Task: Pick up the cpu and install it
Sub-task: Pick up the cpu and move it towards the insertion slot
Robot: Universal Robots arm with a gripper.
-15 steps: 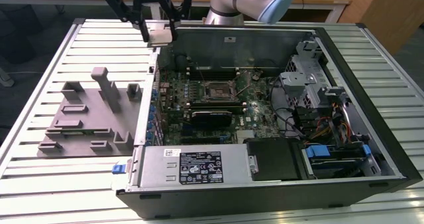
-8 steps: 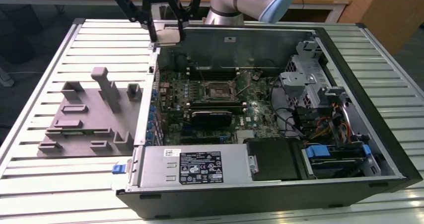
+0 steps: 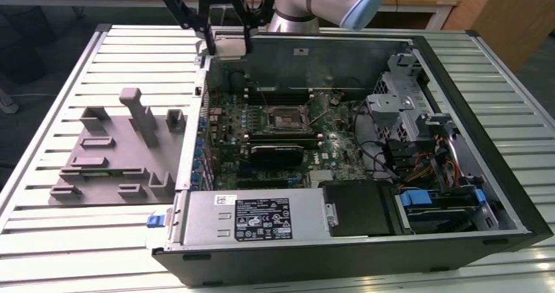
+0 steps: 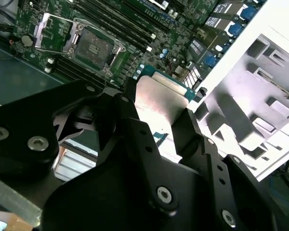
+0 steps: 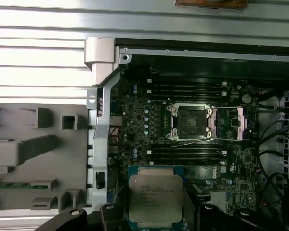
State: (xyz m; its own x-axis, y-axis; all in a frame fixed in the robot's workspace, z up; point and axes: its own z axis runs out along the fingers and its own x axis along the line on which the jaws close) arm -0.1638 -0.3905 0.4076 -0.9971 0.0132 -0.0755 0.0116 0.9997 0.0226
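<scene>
Tabletop [image 3: 52, 241]: slatted metal, carrying everything below.
Computer case [image 3: 347, 260]: black tower on its side, open on top.
Grey fixture [image 3: 113, 156]: moulded block with posts and slots, just beside the case on the exterior view's left.
Motherboard [image 3: 260, 111]: green, on the case floor.
Power supply box [image 3: 260, 218]: at the case's near edge, with a white label [image 3: 264, 218] of small print and symbols.
Hand [image 3: 227, 43]: black, above the case's far corner on the exterior view's left, fingers clamped on the cpu.
Socket [image 5: 189, 122]: cover swung open, well apart from the cpu.
Cpu [image 5: 155, 199]: silvery top with lines of print, gripped on two opposite edges and raised off the board.
</scene>
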